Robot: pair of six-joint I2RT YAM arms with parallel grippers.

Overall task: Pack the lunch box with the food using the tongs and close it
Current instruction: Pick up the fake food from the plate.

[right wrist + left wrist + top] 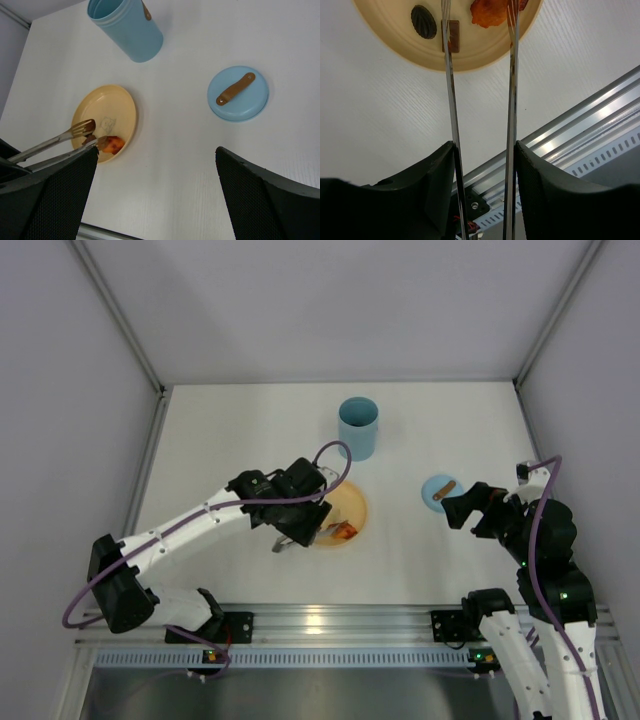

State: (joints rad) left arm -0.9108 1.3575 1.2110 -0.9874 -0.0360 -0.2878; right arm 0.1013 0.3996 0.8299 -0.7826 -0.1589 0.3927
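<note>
Two silver arms of the tongs (pixel 451 100) run between the fingers of the left claw (pixel 484 150), which is clamped on them partway closed, their tips apart over the yellow-orange plate (pixel 356 502). On the plate lies the food: an orange-red piece (pixel 487 12) at one tip, a brown bar (pixel 455 37) under the other arm, a dark brown oval (pixel 423 21) beside it, and a white piece (pixel 106 122). The lunch box (pixel 358 426) stands upright and uncovered just beyond the plate, on the far part of the bench (pixel 240 440). A flat light-blue lid (pixel 238 93) with a brown tab lies right of the plate, near the right claw (pixel 156 155), which hangs wide open and empty above the bench.
</note>
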